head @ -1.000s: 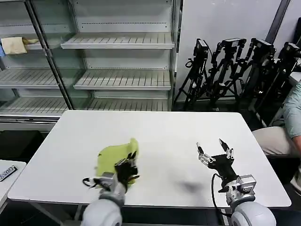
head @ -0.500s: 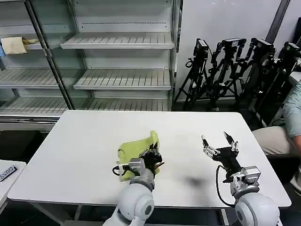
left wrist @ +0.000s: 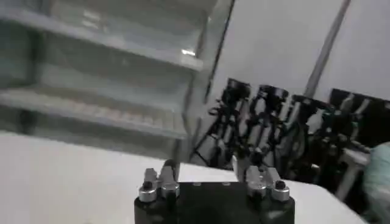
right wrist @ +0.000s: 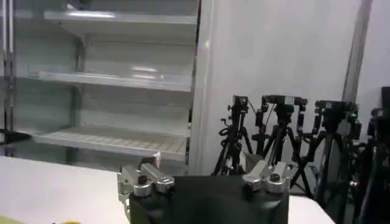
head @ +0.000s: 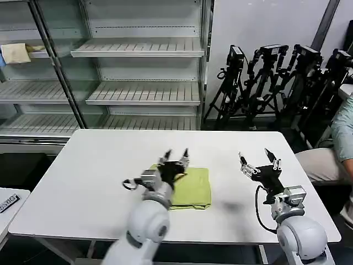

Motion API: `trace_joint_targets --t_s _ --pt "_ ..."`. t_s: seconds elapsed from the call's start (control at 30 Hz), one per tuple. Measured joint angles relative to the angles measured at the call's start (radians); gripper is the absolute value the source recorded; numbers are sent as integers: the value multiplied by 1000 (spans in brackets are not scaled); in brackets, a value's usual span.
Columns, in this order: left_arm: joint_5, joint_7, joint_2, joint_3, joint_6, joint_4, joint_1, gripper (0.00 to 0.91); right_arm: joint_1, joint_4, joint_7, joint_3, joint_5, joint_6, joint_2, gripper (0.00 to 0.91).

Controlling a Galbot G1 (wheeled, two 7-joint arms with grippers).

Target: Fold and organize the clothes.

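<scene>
While the T-shirt (head: 190,187) lies folded flat near the table's (head: 83,176) front-centre, left gripper (head: 176,156) hovers spread over its left edge, empty; right gripper (head: 258,163) spread, empty, well right of it.

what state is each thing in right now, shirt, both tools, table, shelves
T-shirt: folded into a flat rectangle, lying on the table, not held
left tool: open, raised over the shirt's far left edge, holding nothing
right tool: open, raised above bare table to the right of the shirt, holding nothing
table: bears the shirt near its front middle
shelves: a pale cloth lies on the upper left one
</scene>
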Motion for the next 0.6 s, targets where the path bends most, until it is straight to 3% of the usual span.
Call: trace_joint_targets --t_s 0.27,0.6 --pt "143 242 163 -238 -91 34 72 907 34 -46 -20 -19 -15 10 7 907" --pt "224 383 222 -361 -149 38 156 907 55 -84 -46 -33 -16 22 -1 907"
